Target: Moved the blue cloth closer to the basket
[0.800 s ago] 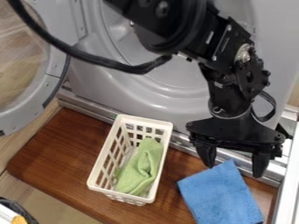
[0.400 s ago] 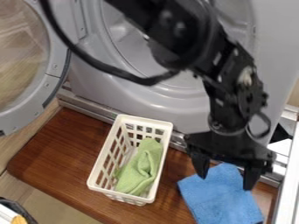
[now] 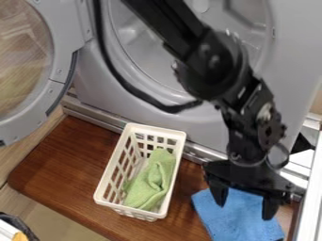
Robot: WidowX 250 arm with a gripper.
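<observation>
As seen in the camera view, where the blue cloth (image 3: pixel 231 225) is laid on the wooden board (image 3: pixel 63 164), right of the white lattice basket (image 3: pixel 157 129) and apart from it, the gripper (image 3: pixel 245 211) is poised over the cloth, its fingers spread wide, nothing being grasped.

Arm (image 3: pixel 211 61) motion-soft, cropped up top – drum opening (image 3: pixel 144 47) partly behind it. Gripper (image 3: pixel 244 212) hides part of blue cloth (image 3: pixel 236 228); bottom edge clips the cloth (can't tell if fingertips touch it). Round door (image 3: pixel 61 61) cut off left. Corner item (image 3: pixel 20 236), lower left – too cropped to ID.
</observation>
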